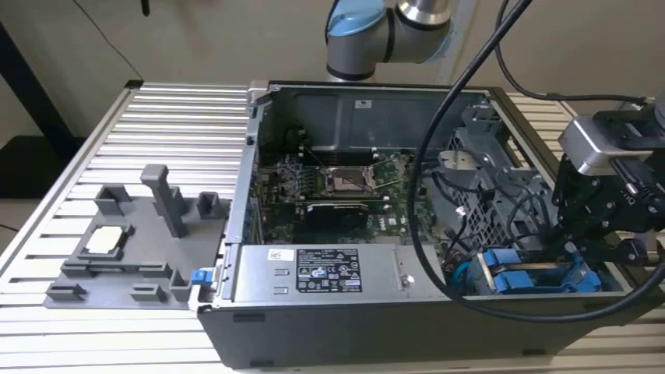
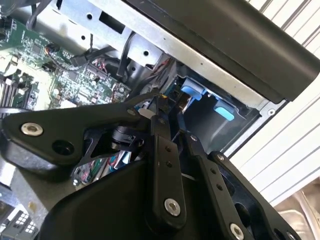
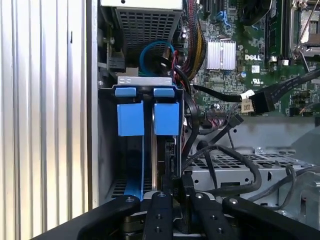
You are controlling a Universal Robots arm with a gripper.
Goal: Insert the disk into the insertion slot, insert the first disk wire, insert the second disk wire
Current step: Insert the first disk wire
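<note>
Black end effector [image 3: 173,184], its jointed fingers drawn closed, hangs just before the insertion slot [image 3: 106,150], a grey sheet-metal cage with perforated panels. Inside the slot the disk [image 3: 166,119] stands on edge, its square, glossy blue carrier tabs showing. Beside the slot, black cables [image 3: 235,160] loop tightly. Beyond it lies a green motherboard [image 3: 235,75]. A ribbed aluminium worktop [image 3: 45,120] flanks the slot's outer wall.

An open dark computer case [image 1: 343,335] lies on a slatted metal tabletop [image 1: 156,117]. Inside are a green circuit board [image 1: 393,173] and, along the near wall, a silver labelled box [image 1: 311,273]. Just beside the case, on the exterior view's left, a grey plastic holder [image 1: 114,257] carries an upright post [image 1: 164,199]. In the first wrist view a ribbed silver heat sink [image 3: 221,54] stands on the board.
</note>
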